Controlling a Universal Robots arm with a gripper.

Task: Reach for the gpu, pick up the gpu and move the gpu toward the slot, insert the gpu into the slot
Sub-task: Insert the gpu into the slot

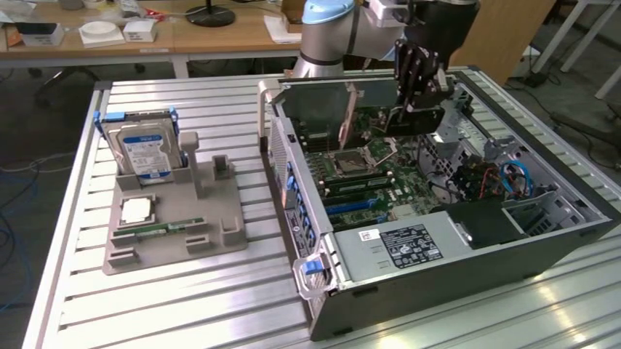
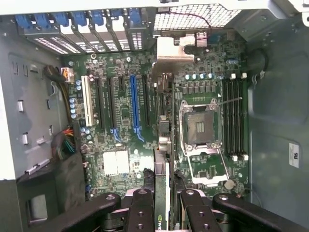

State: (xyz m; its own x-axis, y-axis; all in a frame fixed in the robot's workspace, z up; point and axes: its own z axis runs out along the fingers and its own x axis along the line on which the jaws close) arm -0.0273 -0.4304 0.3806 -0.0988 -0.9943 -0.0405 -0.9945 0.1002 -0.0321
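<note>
My gripper (image 1: 419, 109) hangs over the open computer case, shut on the gpu (image 1: 415, 120), a dark card held upright above the green motherboard (image 1: 374, 182). In the wrist view the gpu (image 2: 164, 145) shows edge-on, running from between the black fingers (image 2: 140, 208) to its silver end bracket (image 2: 171, 48). It sits between the blue slot (image 2: 136, 104) and the processor socket (image 2: 200, 123). Dark slots (image 2: 116, 104) and a white one (image 2: 87, 101) lie parallel beyond the blue strip. Whatever connector lies directly under the card is hidden. I cannot tell whether the card touches the board.
A grey tray (image 1: 223, 211) at the exterior view's left holds a blue-labelled hard drive (image 1: 145, 149), a processor chip (image 1: 136, 211) and a memory stick (image 1: 160, 229). Inside the case (image 1: 291, 182) are the power supply (image 1: 408, 243), cables (image 1: 510, 178) and memory slots (image 2: 234, 118).
</note>
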